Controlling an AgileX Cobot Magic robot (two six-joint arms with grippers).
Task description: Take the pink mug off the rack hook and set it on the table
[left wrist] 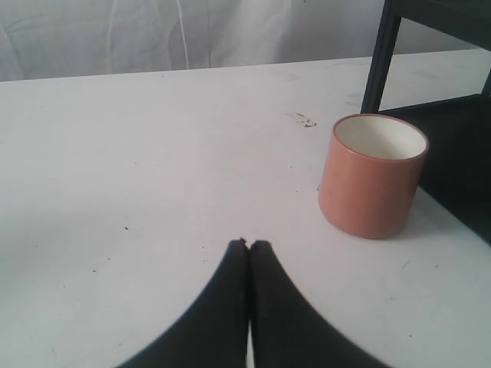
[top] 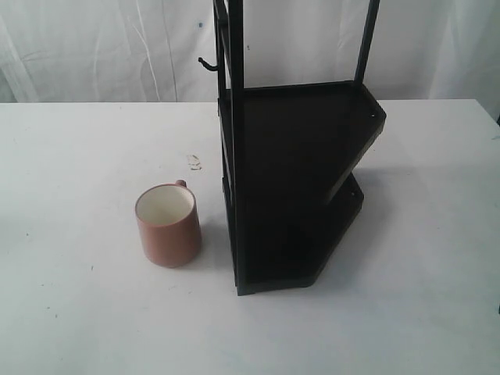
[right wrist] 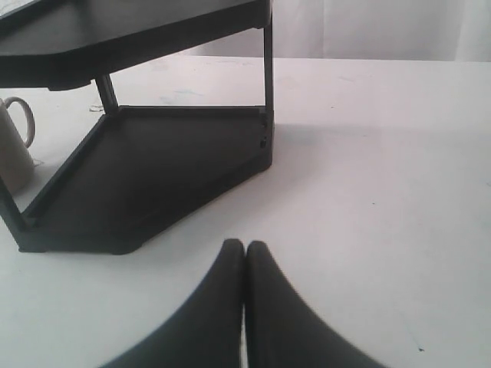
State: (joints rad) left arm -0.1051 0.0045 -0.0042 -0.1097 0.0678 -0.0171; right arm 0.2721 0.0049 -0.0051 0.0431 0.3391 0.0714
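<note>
Your left hand [left wrist: 247,244] hangs low over the worktop [top: 70,312], fingers pressed together, gripping nothing. The pink mug [top: 168,225] stands upright on the worktop, mouth up, near that hand but apart from it, and just left of the rack [top: 297,180] without touching it. The hook [top: 207,65] is bare, so the set-down looks done. Your right hand [right wrist: 245,245] is likewise closed and empty, low on the rack's other side; judged idle, since nothing is left to grip.
</note>
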